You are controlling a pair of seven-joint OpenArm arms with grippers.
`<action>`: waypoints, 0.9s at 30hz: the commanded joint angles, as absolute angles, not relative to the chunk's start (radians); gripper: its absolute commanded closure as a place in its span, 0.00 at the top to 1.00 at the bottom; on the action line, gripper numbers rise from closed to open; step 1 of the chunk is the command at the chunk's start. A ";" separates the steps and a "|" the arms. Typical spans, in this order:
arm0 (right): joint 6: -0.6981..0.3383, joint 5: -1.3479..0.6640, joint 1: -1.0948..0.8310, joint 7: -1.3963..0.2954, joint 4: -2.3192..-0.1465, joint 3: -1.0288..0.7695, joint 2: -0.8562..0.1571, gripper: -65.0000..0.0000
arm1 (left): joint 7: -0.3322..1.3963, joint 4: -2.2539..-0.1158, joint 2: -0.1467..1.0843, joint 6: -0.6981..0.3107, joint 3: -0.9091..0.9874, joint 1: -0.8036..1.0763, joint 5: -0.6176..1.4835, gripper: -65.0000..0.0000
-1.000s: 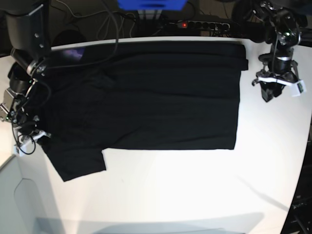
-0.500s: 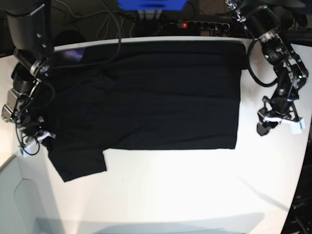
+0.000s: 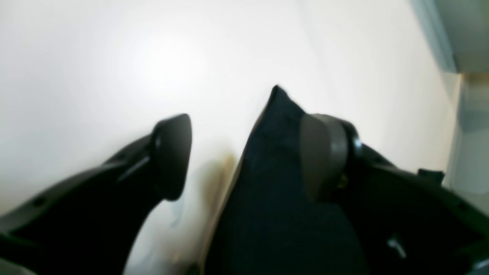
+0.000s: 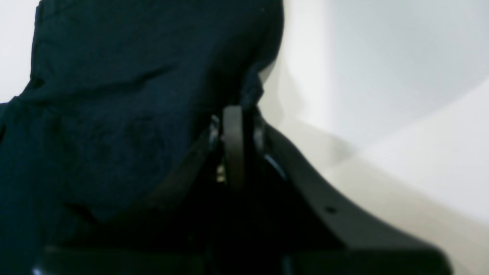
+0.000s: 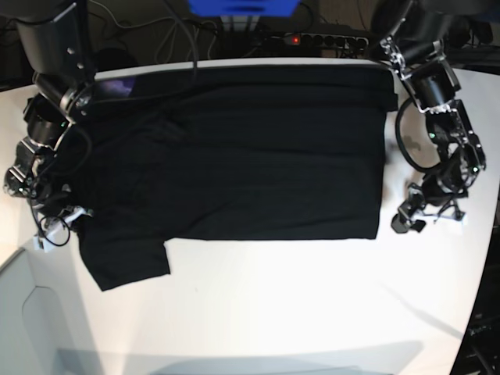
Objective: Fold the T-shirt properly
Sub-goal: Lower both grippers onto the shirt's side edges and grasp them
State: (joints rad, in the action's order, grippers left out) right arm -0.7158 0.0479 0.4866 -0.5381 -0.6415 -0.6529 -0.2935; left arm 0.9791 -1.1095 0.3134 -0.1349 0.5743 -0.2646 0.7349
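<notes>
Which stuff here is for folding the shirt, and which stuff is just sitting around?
For the job:
- T-shirt, black, spread flat
- left gripper, open near the shirt's bottom corner
- right gripper, shut on the T-shirt's sleeve edge
- white table it lies on

Just lying about:
- power strip behind the table
- blue box
- loose cables

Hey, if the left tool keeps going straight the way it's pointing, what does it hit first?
Probably the T-shirt: its corner lies below and ahead of the open fingers of the left tool, with the white table beyond. Depth is unclear.
</notes>
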 commanded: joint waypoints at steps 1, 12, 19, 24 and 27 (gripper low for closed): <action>-0.698 0.163 0.466 -0.676 -0.627 -0.645 -0.289 0.00 | 0.963 -1.104 0.329 -0.142 0.579 -0.302 0.748 0.67; -0.698 0.163 0.466 -0.676 -0.627 -0.645 -0.289 0.00 | 0.808 -0.792 0.320 -0.197 0.575 -0.363 0.748 0.67; -0.698 0.163 0.466 -0.676 -0.627 -0.645 -0.288 0.00 | 0.777 -0.740 0.271 -0.206 0.553 -0.364 0.745 0.67; -0.698 0.163 0.466 -0.676 -0.627 -0.645 -0.288 0.00 | 0.769 -0.742 0.243 -0.151 0.466 -0.364 0.751 0.67; -0.698 0.163 0.466 -0.676 -0.627 -0.645 -0.275 0.00 | 0.769 -0.743 0.234 -0.139 0.464 -0.366 0.751 0.67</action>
State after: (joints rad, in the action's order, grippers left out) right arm -0.7162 0.0471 0.4862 -0.5400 -0.6430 -0.6514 -0.2867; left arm 0.6971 -0.7540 0.2375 -0.1982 0.4747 -0.3775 0.8028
